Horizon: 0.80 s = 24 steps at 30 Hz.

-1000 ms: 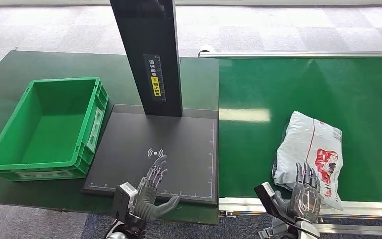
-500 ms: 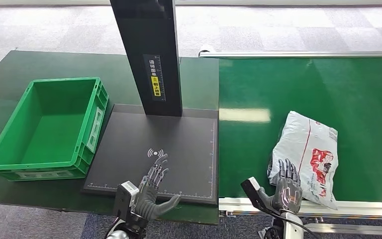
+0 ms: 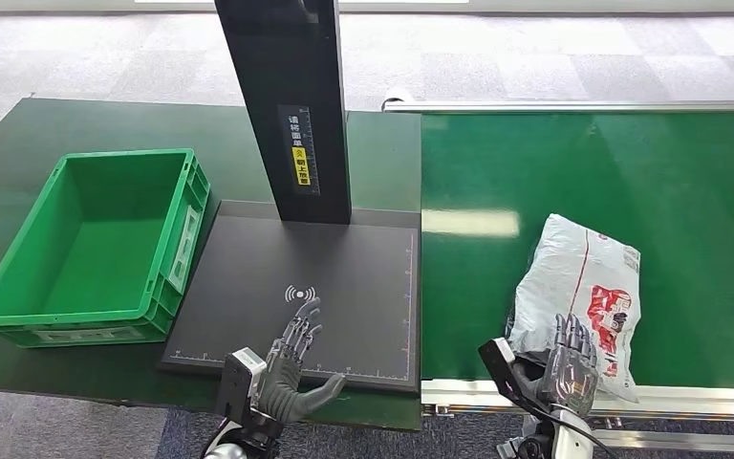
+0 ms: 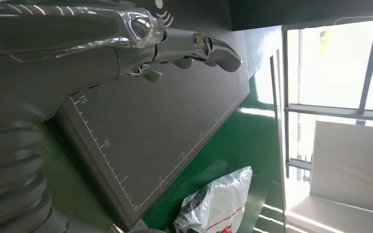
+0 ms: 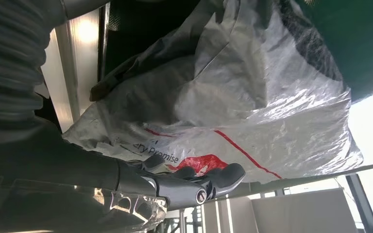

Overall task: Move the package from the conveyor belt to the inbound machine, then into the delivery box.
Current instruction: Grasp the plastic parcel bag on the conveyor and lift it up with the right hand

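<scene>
At the near edge of the conveyor belt [image 3: 688,172], the right hand [image 3: 571,368] covers the package's [image 3: 583,287] near corner, fingers spread over the plastic; whether it grips is hard to tell. The left hand [image 3: 291,368] (fingers apart, holding nothing) hovers over the inbound machine [image 3: 344,277].

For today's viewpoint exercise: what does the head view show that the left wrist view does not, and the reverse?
Head view alone: the green delivery box, the machine's black upright column, and the right hand at the package's near end. Left wrist view alone: bright windows beyond the belt. Both share the left hand, open over the black scanner plate, and the white package on the green conveyor belt.
</scene>
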{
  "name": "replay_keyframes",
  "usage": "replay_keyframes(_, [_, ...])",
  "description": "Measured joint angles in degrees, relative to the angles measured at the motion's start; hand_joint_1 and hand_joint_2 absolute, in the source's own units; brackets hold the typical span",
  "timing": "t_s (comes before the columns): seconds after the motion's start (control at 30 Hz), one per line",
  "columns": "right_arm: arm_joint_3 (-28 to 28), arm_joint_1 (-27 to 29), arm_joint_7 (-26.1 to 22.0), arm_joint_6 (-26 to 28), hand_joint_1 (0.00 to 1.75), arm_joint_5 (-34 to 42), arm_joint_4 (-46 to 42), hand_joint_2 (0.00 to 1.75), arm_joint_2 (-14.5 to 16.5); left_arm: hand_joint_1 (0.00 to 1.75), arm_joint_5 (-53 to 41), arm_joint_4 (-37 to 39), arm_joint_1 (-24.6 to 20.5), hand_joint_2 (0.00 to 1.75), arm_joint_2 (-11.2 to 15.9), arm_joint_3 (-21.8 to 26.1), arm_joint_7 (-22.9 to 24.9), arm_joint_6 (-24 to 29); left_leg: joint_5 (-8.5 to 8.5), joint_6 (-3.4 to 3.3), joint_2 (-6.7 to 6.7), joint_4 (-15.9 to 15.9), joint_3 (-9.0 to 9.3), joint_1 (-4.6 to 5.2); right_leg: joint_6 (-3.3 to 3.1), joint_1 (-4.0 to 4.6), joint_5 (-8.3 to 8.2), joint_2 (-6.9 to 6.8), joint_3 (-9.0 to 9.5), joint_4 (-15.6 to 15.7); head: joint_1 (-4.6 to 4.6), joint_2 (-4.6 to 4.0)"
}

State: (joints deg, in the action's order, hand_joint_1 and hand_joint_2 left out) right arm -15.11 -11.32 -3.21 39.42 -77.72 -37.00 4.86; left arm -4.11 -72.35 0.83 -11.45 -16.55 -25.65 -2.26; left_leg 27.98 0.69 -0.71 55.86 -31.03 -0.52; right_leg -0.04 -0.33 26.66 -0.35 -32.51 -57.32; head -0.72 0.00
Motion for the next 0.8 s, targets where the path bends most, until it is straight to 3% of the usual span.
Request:
replay_keyframes(0.13, [-1.0,0.1,0.3,-0.1,1.74,-0.4,0.0,1.75,-0.5,0.0,0.0,0.0,0.0,1.75,0.0,0.0,0.1,0.0,0.02,-0.03,0.0,0.0,0.12,0.03,0.01,-0.03,0.0,0.0,0.14,0.0,-0.01,0.0])
replay_keyframes(0.63, [-2.7,0.9,-1.6,-1.2,1.75,-0.8,0.3,1.75,-0.6,0.0,0.0,0.0,0.0,1.75,0.0,0.0,0.4,0.1,0.01,-0.03,0.0,0.0,0.01,0.03,0.01,-0.03,0.0,0.0,0.01,0.0,0.0,0.0])
replay_keyframes(0.73, [-3.1,1.1,-4.3,-3.0,1.75,2.2,0.0,1.75,-0.1,0.0,-0.1,0.0,0.0,1.75,0.0,0.0,0.5,0.1,0.01,-0.03,0.0,0.0,0.0,0.03,0.02,-0.03,0.0,0.0,0.01,0.0,-0.01,0.0])
replay_keyframes(0.8, [-3.7,1.7,-7.9,-7.1,1.75,7.6,-1.4,1.75,0.8,0.0,-0.1,0.0,0.0,1.75,0.0,0.1,0.5,0.1,0.01,-0.03,0.0,0.0,0.0,0.03,0.02,-0.02,0.0,0.0,0.01,0.0,0.0,0.0])
